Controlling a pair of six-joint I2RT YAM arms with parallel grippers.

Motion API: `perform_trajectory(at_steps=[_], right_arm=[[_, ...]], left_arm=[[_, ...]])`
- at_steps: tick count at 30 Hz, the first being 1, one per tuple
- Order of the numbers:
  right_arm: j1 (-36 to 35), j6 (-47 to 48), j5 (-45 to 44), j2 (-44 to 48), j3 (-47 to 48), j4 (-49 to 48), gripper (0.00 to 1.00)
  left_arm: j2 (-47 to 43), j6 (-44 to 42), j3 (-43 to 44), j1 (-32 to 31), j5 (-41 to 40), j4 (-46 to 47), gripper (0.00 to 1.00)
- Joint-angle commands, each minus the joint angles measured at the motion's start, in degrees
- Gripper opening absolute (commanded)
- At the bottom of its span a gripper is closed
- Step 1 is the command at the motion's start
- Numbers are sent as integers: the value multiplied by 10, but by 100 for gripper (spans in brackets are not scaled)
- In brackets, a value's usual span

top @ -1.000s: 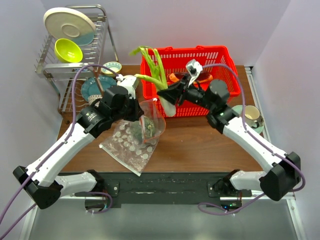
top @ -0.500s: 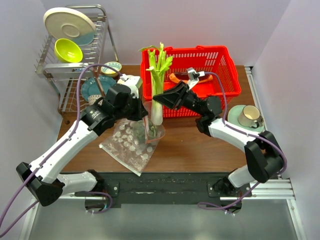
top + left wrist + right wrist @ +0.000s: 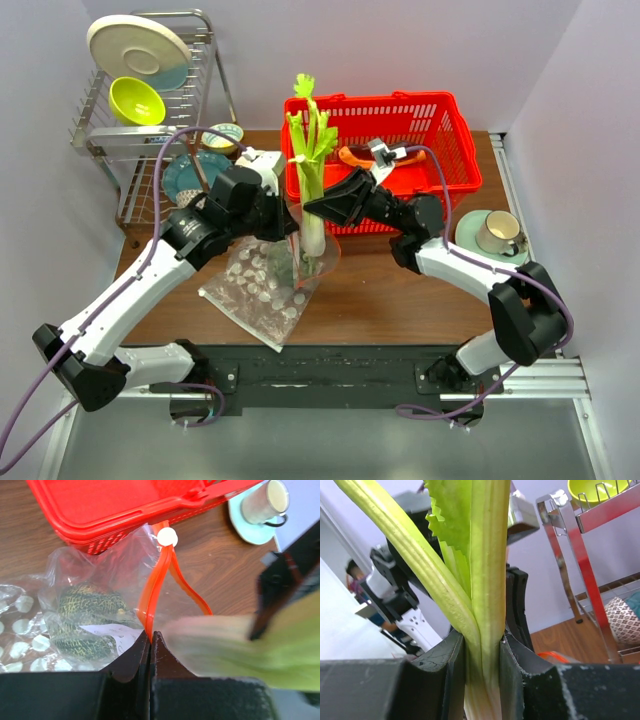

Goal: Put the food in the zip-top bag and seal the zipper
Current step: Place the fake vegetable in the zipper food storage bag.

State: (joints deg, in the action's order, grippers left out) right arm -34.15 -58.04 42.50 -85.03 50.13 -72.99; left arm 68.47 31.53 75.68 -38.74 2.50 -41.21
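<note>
The zip-top bag (image 3: 318,262) stands open on the table in front of the basket, with the dark green ball (image 3: 84,621) inside it. My left gripper (image 3: 284,226) is shut on the orange-red zipper (image 3: 153,591) at the near mouth edge (image 3: 151,635); the strip's white slider (image 3: 167,536) is at the far end. My right gripper (image 3: 316,207) is shut on the light-green stalks (image 3: 309,150), held upright (image 3: 482,605) with their pale base down in the bag mouth. The stalks show blurred in the left wrist view (image 3: 235,650). The red-brown slab is in the basket.
A clear bag printed with white dots (image 3: 258,292) lies under the zip-top bag. A red basket (image 3: 420,125) stands behind. A dish rack (image 3: 140,100) with plates and a bowl is at the back left. A cup on a saucer (image 3: 497,232) is at the right.
My right gripper swung the stalks from tilted beside the basket to upright over the bag and brought their base into its mouth. The left gripper kept its hold on the zipper.
</note>
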Motion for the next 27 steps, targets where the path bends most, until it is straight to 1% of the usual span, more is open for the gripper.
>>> perform_trajectory(at_steps=[1,2,3,4,5,6,8,9,11,12,14,16,21,22,24,25,26,27], right_arm=[[-2,137,14,27,-3,-9,2],[-3,180,11,30,-5,8,14],[-3,201,7,34,-9,47,25],[-2,220,1,45,-12,66,33],[-3,257,-6,51,-14,84,41],[-3,273,-12,58,-19,121,48],[-2,316,-31,80,-23,158,61],[-3,329,-33,87,-25,196,62],[-2,366,-39,112,-23,236,62],[-3,377,-42,119,-20,276,63],[-2,406,-44,142,-17,311,66],[-3,423,-51,155,-11,361,72],[-3,462,-59,183,25,494,83],[-2,466,-65,183,33,514,87],[-3,477,-68,181,59,574,88],[-2,485,-65,179,68,591,93],[-3,487,-66,178,83,620,94],[-3,488,-67,175,90,631,96]], left_arm=[[-5,13,50,2,36,19,0],[-5,14,54,2,38,18,0],[-7,15,58,2,38,17,0],[-8,16,60,2,37,16,0],[-8,17,61,2,36,16,0],[-10,18,61,2,36,17,0],[-10,18,60,2,35,17,0],[-10,18,57,2,35,17,0],[-9,18,54,2,35,17,0],[-10,18,49,2,35,19,0],[-10,17,47,2,36,20,0],[-10,18,43,2,36,23,0],[-10,16,40,2,36,25,0],[-10,15,40,2,36,26,0],[-9,15,37,2,37,28,0],[-10,14,36,2,39,30,0],[-9,15,34,2,40,30,0],[-10,13,33,2,40,31,0]])
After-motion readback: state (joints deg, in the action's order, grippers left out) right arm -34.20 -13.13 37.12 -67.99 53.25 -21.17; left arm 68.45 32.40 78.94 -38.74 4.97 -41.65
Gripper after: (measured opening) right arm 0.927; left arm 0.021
